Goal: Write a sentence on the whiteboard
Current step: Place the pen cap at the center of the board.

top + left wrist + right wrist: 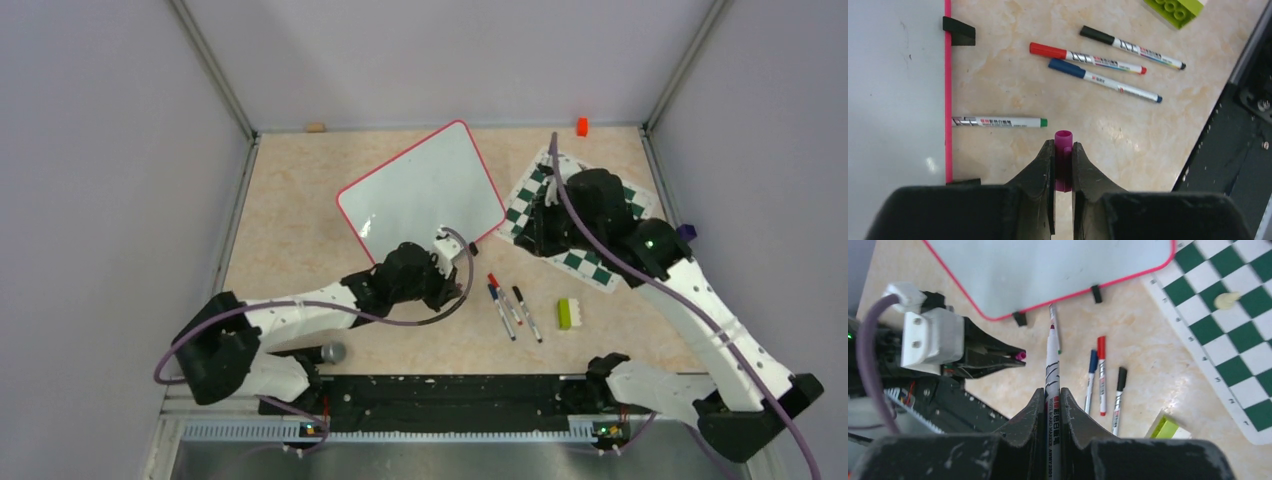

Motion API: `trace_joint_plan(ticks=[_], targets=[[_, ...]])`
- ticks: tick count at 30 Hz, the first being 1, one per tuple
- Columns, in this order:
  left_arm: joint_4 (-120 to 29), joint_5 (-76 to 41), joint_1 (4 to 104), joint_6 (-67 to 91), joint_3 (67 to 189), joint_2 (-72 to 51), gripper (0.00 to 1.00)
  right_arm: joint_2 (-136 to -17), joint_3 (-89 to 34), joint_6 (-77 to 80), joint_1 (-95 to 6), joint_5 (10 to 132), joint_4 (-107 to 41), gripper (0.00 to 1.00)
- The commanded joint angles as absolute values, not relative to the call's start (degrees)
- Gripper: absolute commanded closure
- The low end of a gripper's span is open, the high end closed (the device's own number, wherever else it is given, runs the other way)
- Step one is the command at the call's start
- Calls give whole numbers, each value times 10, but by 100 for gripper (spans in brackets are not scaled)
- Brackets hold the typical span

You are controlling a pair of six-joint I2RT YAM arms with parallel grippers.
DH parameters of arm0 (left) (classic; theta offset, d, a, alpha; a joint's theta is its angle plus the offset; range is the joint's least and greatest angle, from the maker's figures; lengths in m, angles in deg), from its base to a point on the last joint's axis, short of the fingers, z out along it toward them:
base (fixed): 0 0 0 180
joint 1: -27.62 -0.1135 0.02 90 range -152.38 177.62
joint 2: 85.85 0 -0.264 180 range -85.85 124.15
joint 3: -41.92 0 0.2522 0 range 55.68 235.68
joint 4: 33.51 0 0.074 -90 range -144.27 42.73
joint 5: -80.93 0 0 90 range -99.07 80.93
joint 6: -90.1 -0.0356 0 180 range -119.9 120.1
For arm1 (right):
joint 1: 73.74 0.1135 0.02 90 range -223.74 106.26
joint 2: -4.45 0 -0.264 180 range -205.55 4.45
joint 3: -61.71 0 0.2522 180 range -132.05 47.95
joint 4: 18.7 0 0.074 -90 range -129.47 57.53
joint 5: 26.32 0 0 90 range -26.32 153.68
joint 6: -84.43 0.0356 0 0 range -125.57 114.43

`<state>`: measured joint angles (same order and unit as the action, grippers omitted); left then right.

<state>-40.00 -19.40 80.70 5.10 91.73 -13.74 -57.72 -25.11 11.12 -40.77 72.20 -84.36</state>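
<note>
The whiteboard [420, 185] lies tilted at the table's centre, white with a red rim [948, 75]. The part of its face that I see is blank; no sentence shows on it. My left gripper [1063, 145] hovers just off the board's near edge, shut on a magenta marker cap [1063, 140]. My right gripper [1052, 390] hangs over the left part of the chess mat [560, 215], shut on an uncapped marker [1052, 365]. The marker's tip [1051, 328] points toward the board's near edge and is clear of it. The left gripper [1020, 356] shows beside it.
A green-ended marker [998, 122] sticks out from under the board's rim. Red [503, 295], blue [500, 312] and black [527, 313] markers lie right of my left gripper, and a green brick [567, 313] beyond them. An orange block [581, 126] sits at the back wall.
</note>
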Motion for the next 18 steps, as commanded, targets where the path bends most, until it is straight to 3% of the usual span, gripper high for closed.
trace_joint_plan(ticks=[1,10,18], targets=[[-339,-115,823,202,1002,-47,100,-505,-222,168,-413,572,-750,100],[-390,-77,837,219,1113,104,98,-385,-164,234,-413,378,-732,100],[-392,-49,837,227,1121,138,97,-306,-115,254,-412,323,-725,100]])
